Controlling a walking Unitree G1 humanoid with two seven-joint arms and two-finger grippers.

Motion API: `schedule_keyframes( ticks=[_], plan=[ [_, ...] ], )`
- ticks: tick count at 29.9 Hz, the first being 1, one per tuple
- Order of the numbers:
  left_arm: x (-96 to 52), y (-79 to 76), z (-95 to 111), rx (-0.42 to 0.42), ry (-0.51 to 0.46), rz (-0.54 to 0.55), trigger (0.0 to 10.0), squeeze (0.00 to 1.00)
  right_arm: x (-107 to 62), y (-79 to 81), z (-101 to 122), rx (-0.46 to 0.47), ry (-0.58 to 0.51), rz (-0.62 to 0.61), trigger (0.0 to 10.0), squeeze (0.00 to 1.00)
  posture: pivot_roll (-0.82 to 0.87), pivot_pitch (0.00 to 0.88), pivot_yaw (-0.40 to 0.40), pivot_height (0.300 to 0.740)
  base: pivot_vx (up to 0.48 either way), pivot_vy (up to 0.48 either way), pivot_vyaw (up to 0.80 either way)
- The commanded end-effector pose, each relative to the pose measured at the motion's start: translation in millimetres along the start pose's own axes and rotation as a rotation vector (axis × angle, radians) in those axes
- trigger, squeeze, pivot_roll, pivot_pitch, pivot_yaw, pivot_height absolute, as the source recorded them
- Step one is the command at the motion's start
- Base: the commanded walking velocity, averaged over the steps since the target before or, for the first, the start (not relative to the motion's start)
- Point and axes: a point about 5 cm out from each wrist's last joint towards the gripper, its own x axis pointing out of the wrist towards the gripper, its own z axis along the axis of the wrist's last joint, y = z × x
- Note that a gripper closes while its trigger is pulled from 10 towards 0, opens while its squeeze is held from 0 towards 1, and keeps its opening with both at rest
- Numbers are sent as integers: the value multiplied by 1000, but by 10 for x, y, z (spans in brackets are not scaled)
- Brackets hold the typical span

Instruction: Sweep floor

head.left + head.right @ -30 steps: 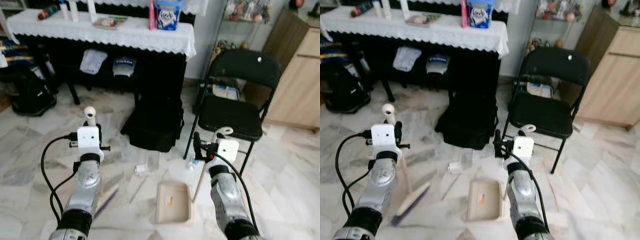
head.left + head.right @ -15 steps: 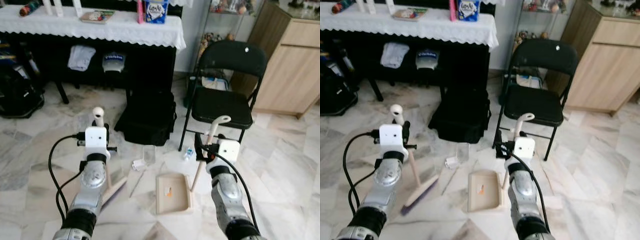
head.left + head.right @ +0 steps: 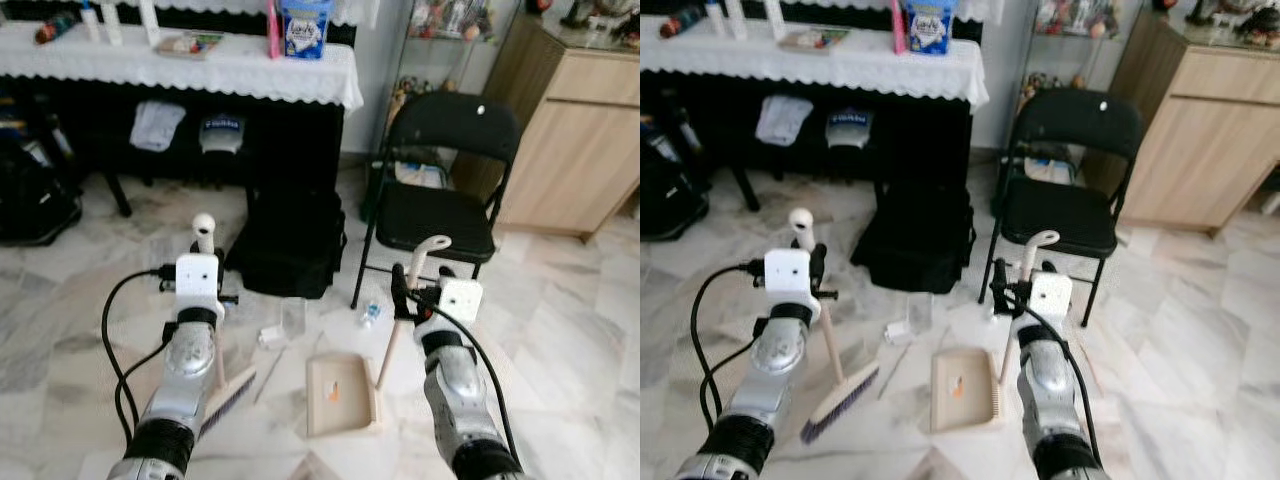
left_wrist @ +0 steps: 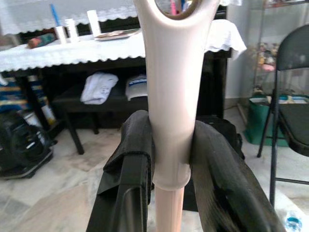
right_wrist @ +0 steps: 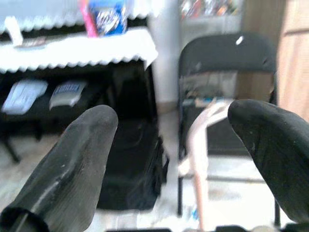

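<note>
My left gripper (image 3: 205,258) is shut on the upper end of a cream broom handle (image 4: 171,96), held upright. The broom head (image 3: 232,395) rests on the marble floor, left of the dustpan. A cream dustpan (image 3: 340,395) lies on the floor with a small orange scrap in it. Its long handle (image 3: 405,310) rises between the fingers of my right gripper (image 3: 418,285), which are spread wide apart in the right wrist view. Litter lies just beyond the pan: a clear cup (image 3: 292,315), a white scrap (image 3: 270,335) and a small bottle (image 3: 368,315).
A black folding chair (image 3: 440,215) stands ahead on the right, with a wooden cabinet (image 3: 580,140) beyond it. A black bag (image 3: 290,250) sits on the floor under a table with a white cloth (image 3: 200,65). At far left lies a dark backpack (image 3: 30,205).
The whole view has shifted, so the camera moved. Both grippers keep the same stance on the broom and by the dustpan handle.
</note>
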Motion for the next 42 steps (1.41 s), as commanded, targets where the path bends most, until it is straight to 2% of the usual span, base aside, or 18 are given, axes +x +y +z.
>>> schedule_keyframes(
  ticks=[1, 6, 17, 32, 33, 34, 35, 42],
  plan=[
    [47, -19, 118, -4, -59, -13, 10000, 0, 39, -57, 135, -26, -57, -21, 10000, 0, 1, 0, -30, 740, 289, 0, 0],
    [52, -20, 119, -7, -56, -14, 10000, 0, 66, -73, 243, -58, -101, -10, 10000, 0, -9, 0, -26, 740, 292, 0, 0],
    [58, 10, 116, -9, -52, 1, 10000, 0, 35, -40, 218, -60, -72, -5, 10000, 0, 2, 0, -30, 740, 286, 0, 0],
    [56, 19, 108, -9, -49, 6, 10000, 0, -3, -81, 235, -64, -66, -15, 10000, 12, -6, 0, -30, 740, 0, 0, 0],
    [55, 18, 103, -9, -47, 6, 10000, 0, -10, -84, 229, -62, -63, -16, 10000, 239, -6, 0, -30, 740, 0, 0, 0],
    [55, 18, 103, -9, -47, 6, 10000, 0, -10, -84, 229, -62, -63, -16, 10000, 239, -6, 0, -30, 740, 0, 0, 0],
    [55, 17, 101, -9, -46, 6, 10000, 0, -19, -93, 219, -57, -59, -24, 10000, 1000, -7, 0, -29, 740, 0, 0, 0],
    [54, 7, 90, -9, -38, 2, 10000, 0, -77, -230, 63, -68, 37, -97, 10000, 1000, -3, 0, -33, 740, 0, 0, 0]
  ],
)
